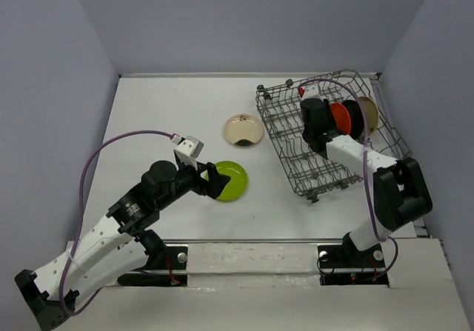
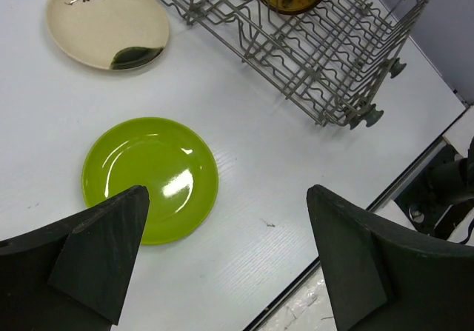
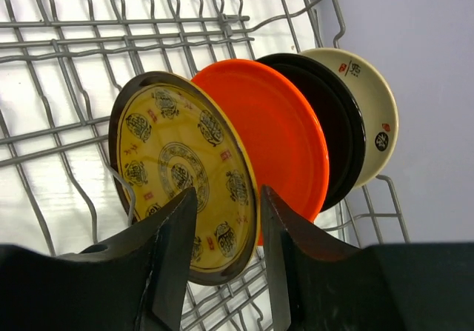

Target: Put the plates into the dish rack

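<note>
Four plates (image 3: 285, 142) in dish rack (image 1: 285, 132); two on table (image 1: 163, 109).

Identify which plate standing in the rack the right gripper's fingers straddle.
The brown-rimmed plate with gold pattern, first in the row in the dish rack. The right gripper straddles its lower edge; the orange plate, black plate and cream plate stand behind, untouched.

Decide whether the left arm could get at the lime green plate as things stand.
Probably yes: the left gripper is open above the lime green plate, which lies flat on the table with nothing between them.
</note>
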Robot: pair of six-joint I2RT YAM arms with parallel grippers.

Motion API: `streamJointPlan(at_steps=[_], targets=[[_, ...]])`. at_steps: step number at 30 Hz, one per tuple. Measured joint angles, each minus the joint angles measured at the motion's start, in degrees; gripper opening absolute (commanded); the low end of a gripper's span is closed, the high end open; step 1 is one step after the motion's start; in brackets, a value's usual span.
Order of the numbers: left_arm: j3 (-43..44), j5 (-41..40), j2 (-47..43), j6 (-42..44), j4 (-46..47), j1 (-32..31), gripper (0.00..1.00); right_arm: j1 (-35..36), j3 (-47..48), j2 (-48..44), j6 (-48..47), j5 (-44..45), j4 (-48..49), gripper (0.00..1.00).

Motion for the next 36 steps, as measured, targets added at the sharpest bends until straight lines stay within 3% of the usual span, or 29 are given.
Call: streamJointPlan(at_steps=[6, 9, 11, 15, 20, 24, 29, 36], targets=[[0.00, -1.60, 2.56, -0.02, -0.26, 0.28, 0.99, 0.00, 1.29, -4.35, 5.62, -1.95, -5.55, 0.50], [0.00, -1.97, 4.48, -0.33, -0.26, 1.01, 0.99, 0.00, 2.47, -8.24, 10.54, -4.20, -8.81, 0.60], [0.00, -2.08, 6.19, -0.87, -0.24, 1.95, 0.99, 0.00, 2.56, -12.31, 14.84, -7.78, -10.58, 0.64], [0.00, -2.82, 9.25, -2.73, -0.20, 3.74, 0.99, 0.00, 1.57, -20.65, 22.69, -16.41, -11.04, 0.65], [0.00, -4.63, 12.92, -7.58, 3.76, 4.26, 0.99, 0.00, -7.39, -30.03, 31.87, -29.05, -7.15, 0.63], [0.26, -5.62, 19.12, -10.78, 8.76, 5.64, 0.99, 0.00, -15.91, -34.05, 36.52, -38.56, -1.95, 0.62], [2.95, -1.84, 32.83, -14.60, 18.01, 14.69, 0.96, 0.00, -23.28, -38.93, 40.98, -48.70, 5.14, 0.62], [11.52, 3.10, 54.90, -18.36, 25.53, 25.20, 0.90, 0.00, -29.03, -44.33, 43.80, -50.45, 13.31, 0.61]])
